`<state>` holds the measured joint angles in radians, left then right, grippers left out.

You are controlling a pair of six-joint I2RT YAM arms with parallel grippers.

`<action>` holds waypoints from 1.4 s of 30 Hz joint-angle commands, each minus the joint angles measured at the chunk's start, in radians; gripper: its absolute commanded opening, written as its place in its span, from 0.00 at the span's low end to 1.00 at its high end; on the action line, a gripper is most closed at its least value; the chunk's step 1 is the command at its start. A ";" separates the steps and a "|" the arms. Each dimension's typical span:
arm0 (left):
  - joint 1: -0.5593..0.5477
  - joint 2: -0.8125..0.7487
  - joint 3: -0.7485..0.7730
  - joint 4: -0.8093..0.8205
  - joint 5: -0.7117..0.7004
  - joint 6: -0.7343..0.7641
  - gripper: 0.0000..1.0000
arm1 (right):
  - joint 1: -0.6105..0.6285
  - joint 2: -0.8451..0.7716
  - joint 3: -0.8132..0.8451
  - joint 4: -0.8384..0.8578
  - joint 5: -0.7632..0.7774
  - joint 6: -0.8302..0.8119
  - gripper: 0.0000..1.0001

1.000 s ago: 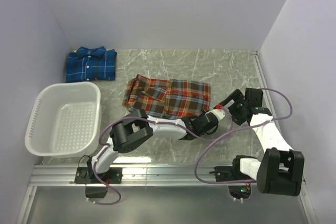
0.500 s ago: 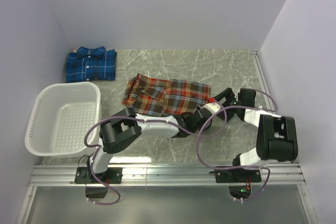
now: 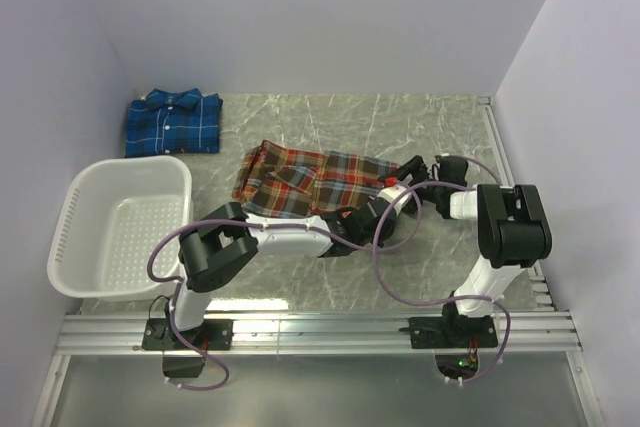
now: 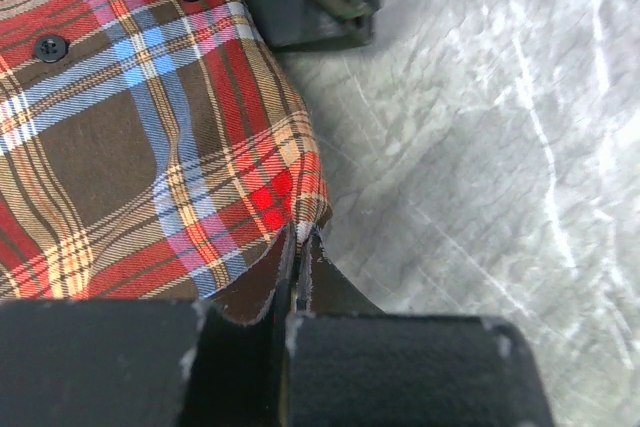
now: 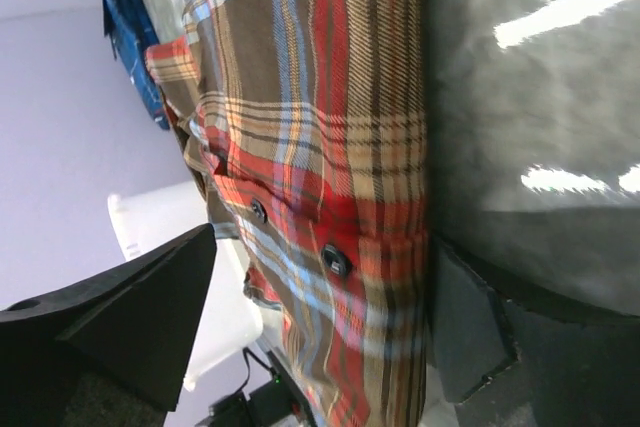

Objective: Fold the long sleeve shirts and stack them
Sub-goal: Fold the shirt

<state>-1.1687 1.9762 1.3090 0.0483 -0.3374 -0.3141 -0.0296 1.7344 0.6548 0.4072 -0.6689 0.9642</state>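
Note:
The red-orange plaid shirt [image 3: 320, 182] lies spread in the middle of the table. My left gripper [image 3: 375, 211] is at its near right corner. In the left wrist view it [image 4: 300, 247] is shut on the hem corner of the shirt [image 4: 150, 127]. My right gripper [image 3: 410, 175] is at the shirt's right edge. In the right wrist view it [image 5: 320, 312] is open, with the shirt's buttoned edge [image 5: 330, 197] between its wide-apart fingers [image 5: 130, 317]. The blue plaid shirt [image 3: 172, 124] lies folded at the far left and also shows in the right wrist view [image 5: 125, 7].
A white slotted basket [image 3: 75, 222] stands at the near left, empty. Lilac walls close the left, back and right sides. Grey marble table [image 3: 420, 127] shows to the right of and behind the red shirt. The arms' bases sit on a rail at the near edge.
My right gripper has swung left and away from me to the red shirt's right edge. My left gripper has moved a little away from me with the hem corner.

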 commanded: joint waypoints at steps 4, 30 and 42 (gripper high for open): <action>0.007 -0.088 -0.005 0.094 0.046 -0.078 0.01 | 0.062 0.082 0.051 -0.007 0.019 -0.031 0.79; 0.144 -0.401 -0.247 0.064 0.081 -0.295 0.69 | 0.040 0.160 0.776 -1.002 0.236 -0.824 0.00; 0.495 -0.577 -0.372 -0.045 0.178 -0.502 0.61 | 0.091 0.261 1.184 -1.364 0.477 -1.047 0.00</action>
<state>-0.7422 1.4437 0.9504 0.0212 -0.2058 -0.7372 0.0307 2.0037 1.7535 -0.8333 -0.3008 0.0006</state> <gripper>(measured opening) 0.619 0.251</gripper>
